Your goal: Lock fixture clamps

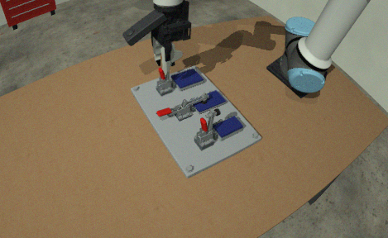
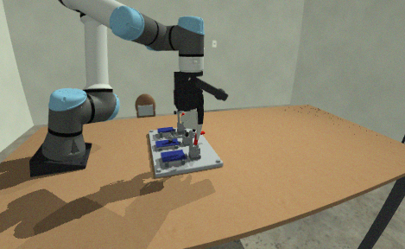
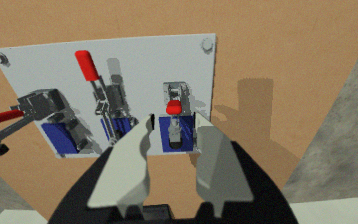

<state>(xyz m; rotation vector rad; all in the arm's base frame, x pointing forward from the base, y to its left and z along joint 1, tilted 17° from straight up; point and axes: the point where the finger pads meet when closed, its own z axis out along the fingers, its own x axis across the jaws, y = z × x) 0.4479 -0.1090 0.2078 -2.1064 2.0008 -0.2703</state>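
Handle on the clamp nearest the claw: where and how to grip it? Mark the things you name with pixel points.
I'd take the red handle (image 1: 161,73) (image 2: 196,141) (image 3: 174,107) by its red grip, coming from above, one finger on each side. It stands up off its base with its sides accessible, and the claw (image 1: 166,73) (image 2: 198,129) (image 3: 174,113) already has its fingers spread either side in the wrist view.

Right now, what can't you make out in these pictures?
- Whether the middle clamp is truly locked: too small in the top view, its bar blurred in the wrist view.
- The far clamp's lower part in the exterior view: the hand and nearer clamps crowd it.
- The arm's upper end: cut off by the top view's edge.
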